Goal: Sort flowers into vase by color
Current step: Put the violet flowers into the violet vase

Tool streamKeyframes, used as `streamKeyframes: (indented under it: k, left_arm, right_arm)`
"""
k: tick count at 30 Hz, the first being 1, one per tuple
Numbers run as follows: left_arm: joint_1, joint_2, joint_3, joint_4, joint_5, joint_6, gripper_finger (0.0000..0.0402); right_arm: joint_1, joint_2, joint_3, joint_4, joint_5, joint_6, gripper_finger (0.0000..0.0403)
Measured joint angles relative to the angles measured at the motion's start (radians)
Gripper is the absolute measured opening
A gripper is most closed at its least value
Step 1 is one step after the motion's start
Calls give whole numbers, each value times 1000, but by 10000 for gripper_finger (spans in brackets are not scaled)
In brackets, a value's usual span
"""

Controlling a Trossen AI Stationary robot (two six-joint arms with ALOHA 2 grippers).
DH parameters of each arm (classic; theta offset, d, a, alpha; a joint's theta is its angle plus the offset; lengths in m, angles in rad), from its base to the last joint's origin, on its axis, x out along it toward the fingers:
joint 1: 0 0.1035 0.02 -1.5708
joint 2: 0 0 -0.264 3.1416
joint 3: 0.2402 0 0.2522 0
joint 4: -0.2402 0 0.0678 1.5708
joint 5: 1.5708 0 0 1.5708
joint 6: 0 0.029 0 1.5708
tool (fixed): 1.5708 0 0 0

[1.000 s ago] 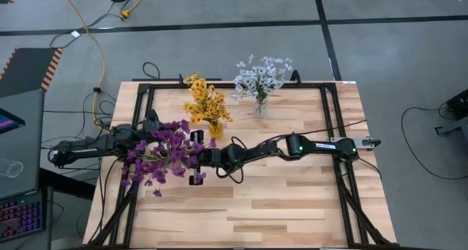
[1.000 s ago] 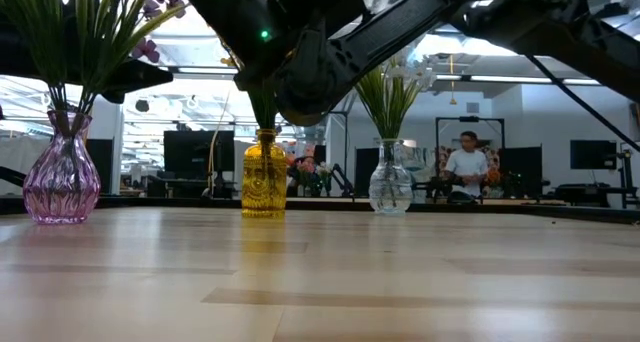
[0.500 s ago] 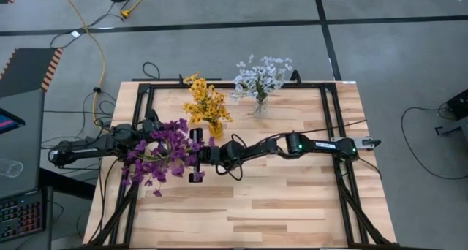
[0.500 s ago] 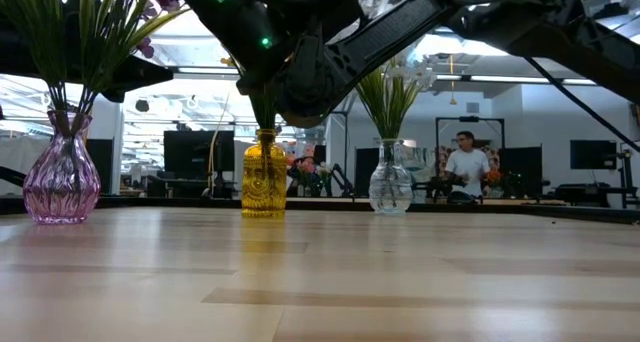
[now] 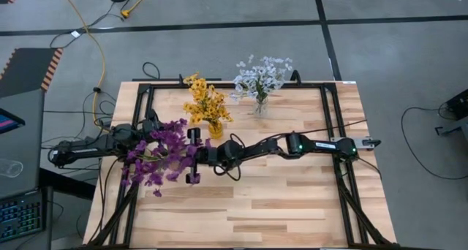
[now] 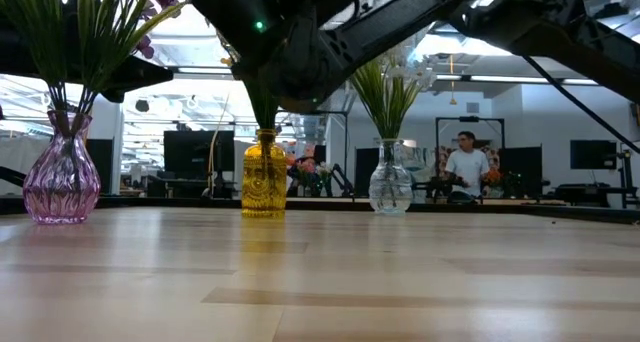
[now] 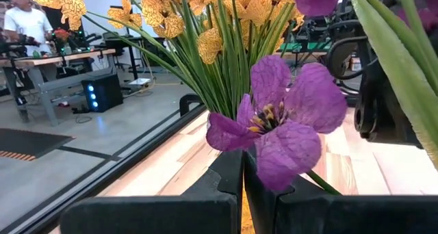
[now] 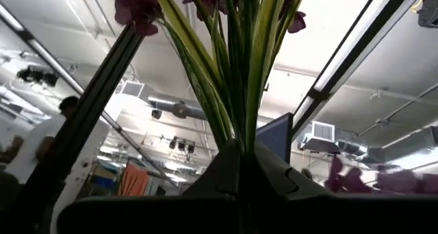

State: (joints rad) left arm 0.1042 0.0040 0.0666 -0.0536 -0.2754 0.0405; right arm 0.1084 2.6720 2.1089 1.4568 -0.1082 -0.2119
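Both arms meet at purple flowers [image 5: 157,156].

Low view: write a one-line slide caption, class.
Purple vase, amber vase and clear vase hold green stems on a wooden table, dark arms overhead.

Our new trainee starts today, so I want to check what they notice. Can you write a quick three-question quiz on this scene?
1. How many vases stand on the table? A) two B) three C) four
2. True or false: the yellow flowers stand in the yellow vase.
3. Fill in: the right tool is shut on the stems of the ___ flowers.

Key:
1. B: purple vase, yellow vase, clear vase.
2. True.
3. Purple: the purple flowers.
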Motion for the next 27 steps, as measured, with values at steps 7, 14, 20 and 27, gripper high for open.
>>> streamKeyframes:
  k: [7, 14, 20, 27]
  left_arm:
    - [0, 0, 0, 0, -1, 0, 0]
    - [0, 0, 0, 0, -1, 0, 0]
    - [0, 0, 0, 0, -1, 0, 0]
    - [0, 0, 0, 0, -1, 0, 0]
  right_arm:
    - [5, 0, 51, -55, -72, -32, 42]
    - [5, 0, 82, -71, -72, -32, 42]
    - [5, 0, 91, -118, -74, -33, 42]
    - [0, 2, 92, -126, -74, -29, 42]
